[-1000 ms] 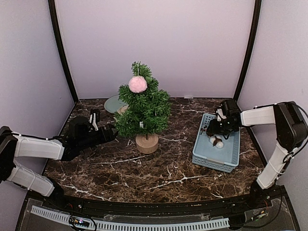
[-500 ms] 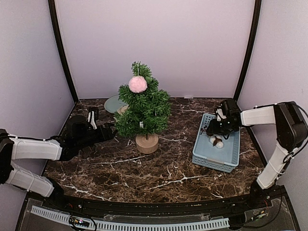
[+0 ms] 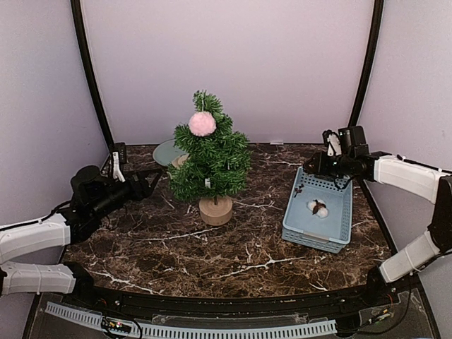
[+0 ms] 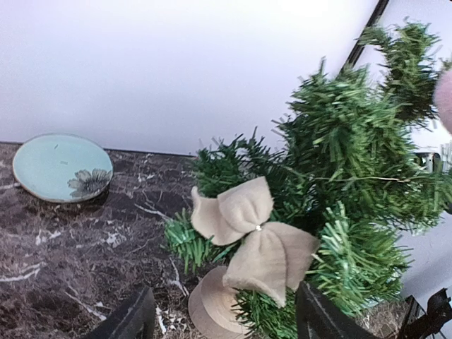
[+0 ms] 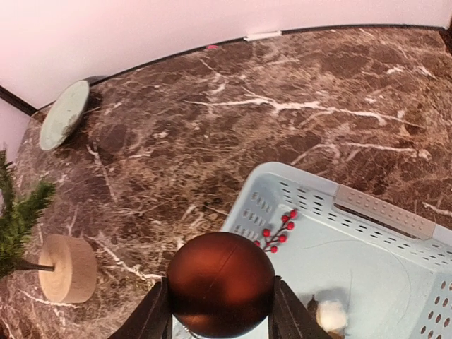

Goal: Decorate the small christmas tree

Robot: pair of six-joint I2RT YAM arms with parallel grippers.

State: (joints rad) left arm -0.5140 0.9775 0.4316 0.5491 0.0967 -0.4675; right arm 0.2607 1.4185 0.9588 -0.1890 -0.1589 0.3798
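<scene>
One gripper, the right point(image 5: 220, 321), is clenched on a dark red ball point(image 5: 220, 282), held over the far end of the basket point(image 3: 300, 233). A berry sprig point(image 5: 277, 233) and a white puff point(image 3: 319, 207) lie inside. The left gripper point(image 4: 224, 311) is spread and empty, facing the tree point(image 3: 212, 159). The tree stands mid-worktop point(image 3: 240, 247) and already carries a pink pompom point(image 3: 202, 123) near its top and a burlap bow point(image 4: 254, 236) on a lower left branch. I judge the task about half done: the ball is not yet hung, then likely the basket's two pieces.
</scene>
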